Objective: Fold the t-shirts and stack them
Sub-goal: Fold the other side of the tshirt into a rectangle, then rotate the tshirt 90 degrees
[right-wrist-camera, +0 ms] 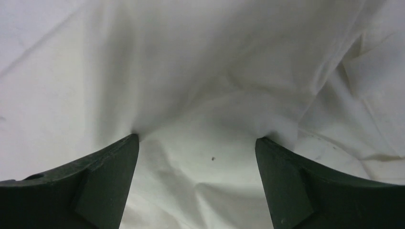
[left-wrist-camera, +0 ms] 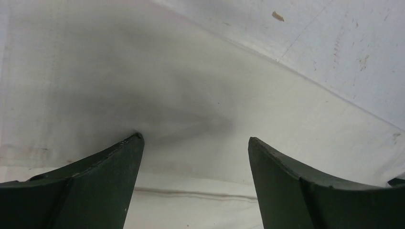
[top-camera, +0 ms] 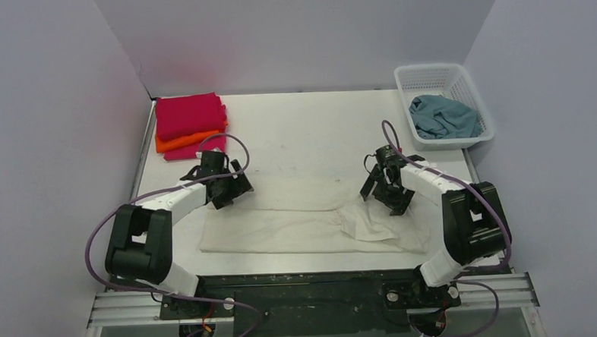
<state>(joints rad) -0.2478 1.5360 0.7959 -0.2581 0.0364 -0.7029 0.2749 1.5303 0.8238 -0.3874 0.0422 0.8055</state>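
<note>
Both arms are bending at the elbow and reaching in over the table (top-camera: 309, 130). The left gripper (top-camera: 228, 188) is pointing down at the far left edge of the cream t-shirt (top-camera: 283, 226). Its jaws are standing wide apart with nothing between them, and its dark fingertips (left-wrist-camera: 130, 148) are pressing on the cloth. The right gripper (top-camera: 388, 191) is pointing down at the right end of the same shirt. Its jaws are wide apart too and are holding nothing, and its fingertips (right-wrist-camera: 128, 145) are touching the cloth.

The cream t-shirt is lying in a long strip across the near half of the table, between the two arms. At the far left corner a pink t-shirt (top-camera: 189, 114) is sitting folded on top of an orange t-shirt (top-camera: 184, 141). At the far right corner a white basket (top-camera: 435, 69) is holding a crumpled grey-blue t-shirt (top-camera: 444, 116). Both are well apart from the grippers.

The cream cloth is looking soft, smooth on the left and wrinkled and bunched on the right. The basket is made of plastic mesh. The table is white with small marks.
</note>
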